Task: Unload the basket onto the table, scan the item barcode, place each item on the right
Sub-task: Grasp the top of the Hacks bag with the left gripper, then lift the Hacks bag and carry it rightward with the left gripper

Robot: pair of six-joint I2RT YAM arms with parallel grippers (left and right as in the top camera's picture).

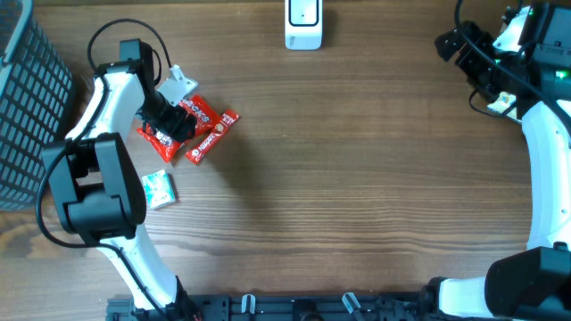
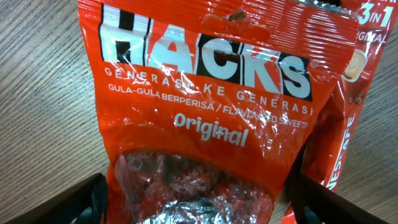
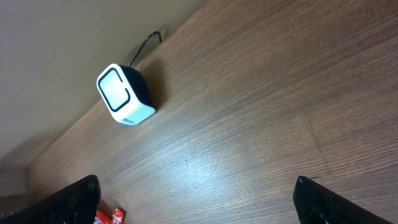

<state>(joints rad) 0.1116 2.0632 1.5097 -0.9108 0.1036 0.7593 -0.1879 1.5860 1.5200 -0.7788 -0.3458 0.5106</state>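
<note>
The HACKS sweets bag (image 2: 205,124), glossy red with a clear window at its lower end, lies flat, label up, well apart from the white scanner (image 1: 303,24), to its left.

On the brown wooden table (image 1: 357,178), a dark wire-mesh basket (image 1: 27,98) stands at the left edge, a small flat green and white packet (image 1: 159,189) lies near the basket on its right, and a long red stick sachet (image 1: 212,135) lies further right of the basket.
</note>
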